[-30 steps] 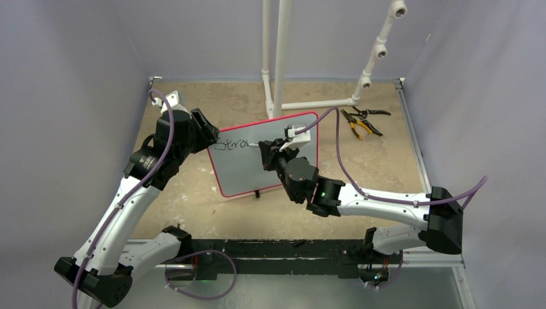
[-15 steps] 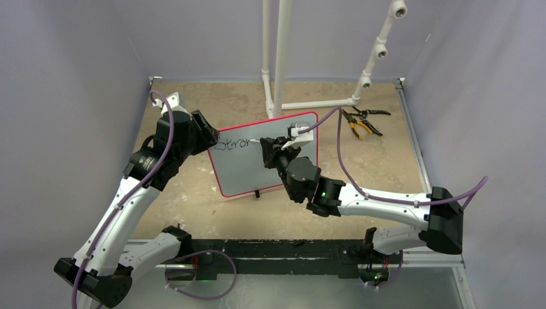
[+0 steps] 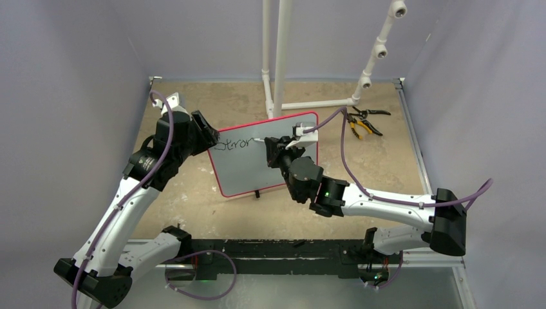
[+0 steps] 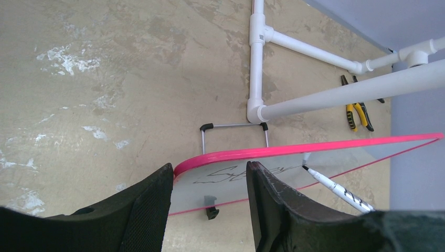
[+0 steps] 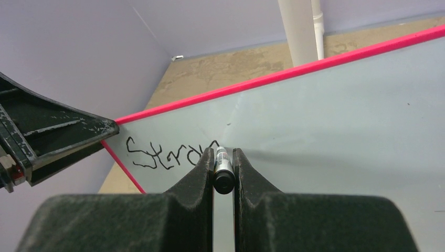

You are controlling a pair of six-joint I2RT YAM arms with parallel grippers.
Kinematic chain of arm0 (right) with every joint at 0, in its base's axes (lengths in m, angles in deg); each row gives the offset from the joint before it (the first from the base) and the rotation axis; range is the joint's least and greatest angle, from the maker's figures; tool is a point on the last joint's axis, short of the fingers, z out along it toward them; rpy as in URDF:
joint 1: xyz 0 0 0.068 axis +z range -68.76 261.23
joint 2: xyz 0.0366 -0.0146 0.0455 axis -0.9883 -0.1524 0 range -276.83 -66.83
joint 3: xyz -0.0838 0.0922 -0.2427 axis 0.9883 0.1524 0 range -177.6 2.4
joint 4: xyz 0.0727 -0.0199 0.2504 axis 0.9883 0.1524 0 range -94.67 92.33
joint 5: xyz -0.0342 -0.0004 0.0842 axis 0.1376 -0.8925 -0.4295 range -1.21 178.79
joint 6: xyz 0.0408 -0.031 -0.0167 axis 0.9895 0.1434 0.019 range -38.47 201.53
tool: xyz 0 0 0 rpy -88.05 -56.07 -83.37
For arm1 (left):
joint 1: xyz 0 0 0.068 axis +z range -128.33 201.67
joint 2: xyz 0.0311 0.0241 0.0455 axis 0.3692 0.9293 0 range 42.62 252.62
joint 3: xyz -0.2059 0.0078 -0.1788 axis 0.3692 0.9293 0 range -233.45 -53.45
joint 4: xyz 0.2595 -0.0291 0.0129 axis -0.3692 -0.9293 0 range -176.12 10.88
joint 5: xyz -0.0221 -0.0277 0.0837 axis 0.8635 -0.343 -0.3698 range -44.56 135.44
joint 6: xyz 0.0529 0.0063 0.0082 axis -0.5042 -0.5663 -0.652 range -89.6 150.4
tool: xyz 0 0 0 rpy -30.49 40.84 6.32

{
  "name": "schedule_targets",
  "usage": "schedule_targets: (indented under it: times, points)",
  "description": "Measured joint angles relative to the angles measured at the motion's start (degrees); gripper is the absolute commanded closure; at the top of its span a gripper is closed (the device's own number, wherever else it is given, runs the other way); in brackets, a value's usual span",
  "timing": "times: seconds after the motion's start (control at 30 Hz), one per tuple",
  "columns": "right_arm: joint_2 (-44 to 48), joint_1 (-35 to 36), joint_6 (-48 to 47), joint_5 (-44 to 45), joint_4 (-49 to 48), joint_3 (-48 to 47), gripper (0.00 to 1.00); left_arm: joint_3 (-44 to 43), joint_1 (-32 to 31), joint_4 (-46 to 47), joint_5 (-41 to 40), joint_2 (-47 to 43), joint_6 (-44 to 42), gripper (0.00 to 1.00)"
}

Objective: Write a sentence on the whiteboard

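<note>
The whiteboard (image 3: pixel 251 170), pale grey with a red border, stands tilted in the middle of the table. Black marker text reading "Stron" (image 3: pixel 233 144) runs along its upper left, also in the right wrist view (image 5: pixel 168 155) and the left wrist view (image 4: pixel 236 173). My right gripper (image 3: pixel 273 149) is shut on a marker (image 5: pixel 222 168), whose tip touches the board just right of the last letter. My left gripper (image 3: pixel 207 132) is open, its fingers on either side of the board's upper left corner (image 4: pixel 181 167).
A white pipe frame (image 3: pixel 281 58) stands behind the board. Yellow-handled and black pliers (image 3: pixel 360 122) lie at the back right. The board's wire stand (image 4: pixel 233 126) and a black foot (image 4: pixel 211 212) show under it. Purple-grey walls close in the table.
My right gripper has moved a little to the right along the first line with the marker, and the writing has grown by a stroke. The left arm and board have not moved.
</note>
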Motion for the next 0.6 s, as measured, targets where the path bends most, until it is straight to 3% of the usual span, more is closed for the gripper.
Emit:
schedule_targets:
  times: [0.6]
  points:
    - [0.02, 0.0, 2.86, -0.57, 3.91, 0.15, 1.0, 0.74, 0.0, -0.66, 0.63, -1.07, 0.44, 0.48]
